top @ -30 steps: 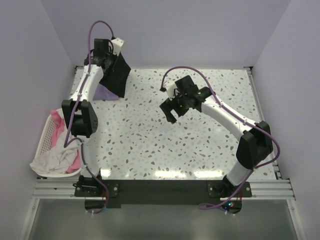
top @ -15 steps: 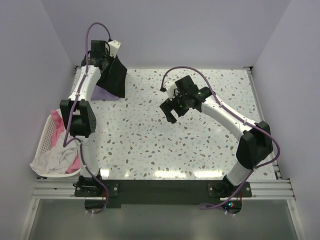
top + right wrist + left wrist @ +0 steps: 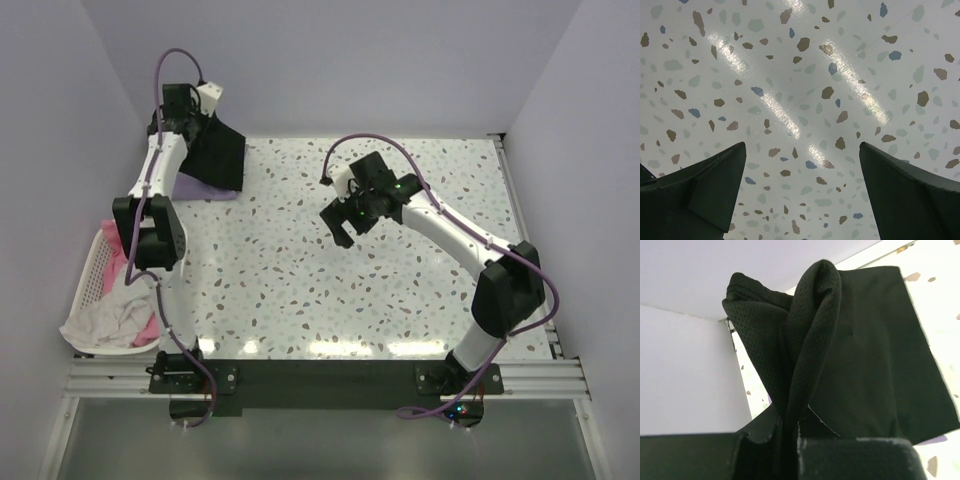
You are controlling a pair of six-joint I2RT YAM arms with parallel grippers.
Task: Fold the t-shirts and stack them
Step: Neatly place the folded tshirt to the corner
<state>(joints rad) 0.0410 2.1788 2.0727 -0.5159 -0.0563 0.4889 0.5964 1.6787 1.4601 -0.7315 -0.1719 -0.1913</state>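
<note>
Far-left corner of speckled table (image 3: 300, 290): black t-shirt (image 3: 218, 155) pinched in left gripper (image 3: 188, 108), raised

Fine matte mesh knit; bunched into a twisted rope at the tightly closed jaws, then fanning into a flat panel with a straight hem. Hangs with long axis slanting down from the pinch, hem end toward table centre, over lavender t-shirt (image 3: 205, 188), a smooth flat fold on the tabletop; contact between them unclear. Right gripper (image 3: 343, 228) spread fully wide over mid-table, nothing between dark wedge-shaped fingers (image 3: 705, 190). Crumpled cloth heaped in white lattice basket (image 3: 92, 278) at left edge
</note>
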